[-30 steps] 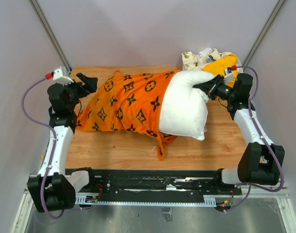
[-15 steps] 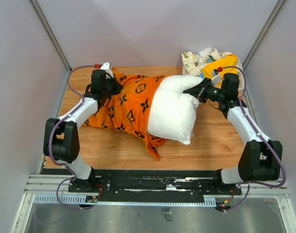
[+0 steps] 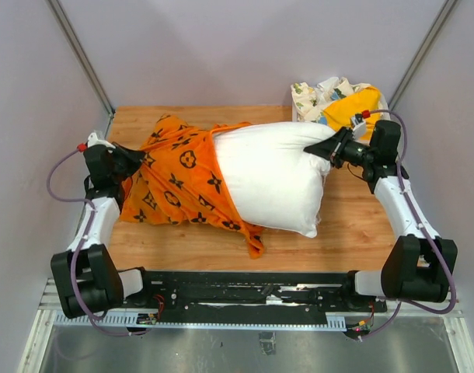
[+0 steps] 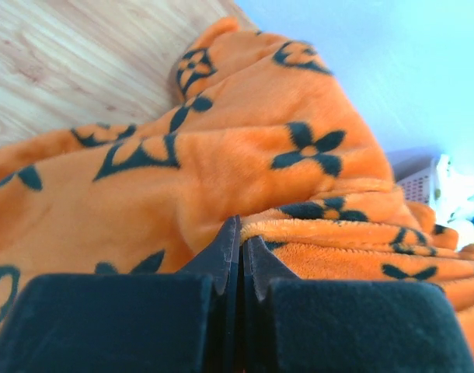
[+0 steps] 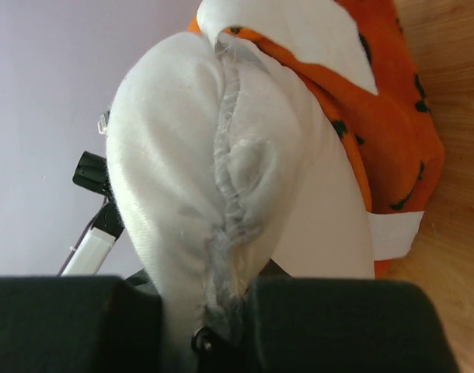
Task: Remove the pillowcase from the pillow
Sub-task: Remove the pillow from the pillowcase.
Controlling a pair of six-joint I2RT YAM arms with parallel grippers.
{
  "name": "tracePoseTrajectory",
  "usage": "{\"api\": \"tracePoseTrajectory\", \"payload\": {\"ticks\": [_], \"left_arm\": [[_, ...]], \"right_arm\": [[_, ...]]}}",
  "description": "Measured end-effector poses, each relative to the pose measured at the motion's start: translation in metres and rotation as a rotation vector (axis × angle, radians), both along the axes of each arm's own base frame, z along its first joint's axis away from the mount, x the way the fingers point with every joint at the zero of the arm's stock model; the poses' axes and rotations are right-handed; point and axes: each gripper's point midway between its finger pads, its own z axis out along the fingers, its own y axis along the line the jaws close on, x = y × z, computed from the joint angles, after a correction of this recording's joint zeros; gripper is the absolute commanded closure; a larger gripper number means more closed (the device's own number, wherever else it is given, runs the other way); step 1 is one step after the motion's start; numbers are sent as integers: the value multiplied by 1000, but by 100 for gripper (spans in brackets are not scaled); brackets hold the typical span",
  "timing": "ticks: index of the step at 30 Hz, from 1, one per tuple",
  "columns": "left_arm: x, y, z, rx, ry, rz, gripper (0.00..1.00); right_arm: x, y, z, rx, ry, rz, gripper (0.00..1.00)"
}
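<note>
Pressed together down to a hairline slit on the left gripper (image 4: 238, 237), tips sunk into a plush fold of the pillowcase (image 4: 221, 155) and pinching it. Just past those tips, heaped orange folds with black flower and circle marks. Above and to the left of them, bare wooden table (image 4: 81, 54). Far beyond the fingers, off to the right, a bit of white lattice basket (image 4: 420, 183).

Clamped with the right gripper (image 5: 215, 307) around a seamed corner of the pillow (image 5: 167, 155), spread only as wide as the bunched white stuffing caught between the fingers. Straight ahead of those fingers, the rest of the white bulk. Farther out, the orange pillowcase wrapped round the far end.

In the top view, left gripper (image 3: 140, 161) at the outer left edge of the pillowcase and right gripper (image 3: 318, 148) at the right-hand corner of the pillow, pointing toward each other. Between the two sets of fingers, lying across the table:
- pillow (image 3: 272, 175), bare over the larger part nearest the right fingers;
- pillowcase (image 3: 179, 179), covering the end nearer the left fingers, rumpled and bunched, with one flap trailing toward the near edge.

Behind the right fingers, in the basket at the far corner, a white floral cloth (image 3: 315, 93) and a yellow-orange cloth (image 3: 353, 105), heaped together and touching.
</note>
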Motion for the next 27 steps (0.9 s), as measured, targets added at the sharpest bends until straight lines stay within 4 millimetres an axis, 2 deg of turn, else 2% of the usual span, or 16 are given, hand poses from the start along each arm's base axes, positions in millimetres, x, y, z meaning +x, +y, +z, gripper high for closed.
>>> {"api": "tracePoseTrajectory", "payload": {"ticks": [1, 2, 3, 5, 6, 9, 10, 12, 14, 16, 17, 19, 20, 22, 24, 27], "left_arm": [[-4, -2, 6, 0, -15, -7, 88], [-6, -5, 12, 1, -30, -18, 71], [-8, -7, 18, 4, -46, -33, 42], [-10, -3, 22, 25, -57, -40, 5], [-11, 2, 23, 41, -61, -34, 1], [-17, 17, 38, 103, -93, 12, 1], [-19, 12, 50, 138, -120, 1, 1], [-20, -12, 85, 202, -195, -67, 1], [-22, -42, 132, 258, -305, -163, 1], [-25, -69, 171, 300, -397, -252, 1], [-27, -79, 184, 319, -430, -288, 1], [-28, -103, 196, 349, -463, -363, 1], [-28, -119, 196, 359, -469, -413, 1], [-31, -155, 180, 371, -445, -530, 1], [-34, -192, 150, 372, -371, -639, 4], [-42, -230, 105, 376, -235, -728, 9]], "right_arm": [[-1, -3, 1, 5, 2, -5, 99], [0, -6, 2, 7, 2, -9, 99], [0, -8, 2, 8, 1, -14, 99], [1, -11, 2, 8, 1, -24, 99], [2, -12, 2, 6, 1, -31, 99], [9, -20, 1, -23, -3, -78, 99], [11, -21, 2, -34, -6, -90, 99], [13, -22, 6, -54, -21, -99, 99], [15, -19, 11, -72, -42, -98, 99], [15, -13, 14, -86, -59, -87, 99], [14, -9, 15, -92, -68, -80, 99], [14, -3, 16, -101, -78, -67, 99], [13, 1, 17, -106, -85, -61, 99], [12, 6, 18, -113, -95, -49, 99], [11, 9, 17, -118, -99, -41, 99], [11, 10, 16, -126, -95, -42, 99]]}}
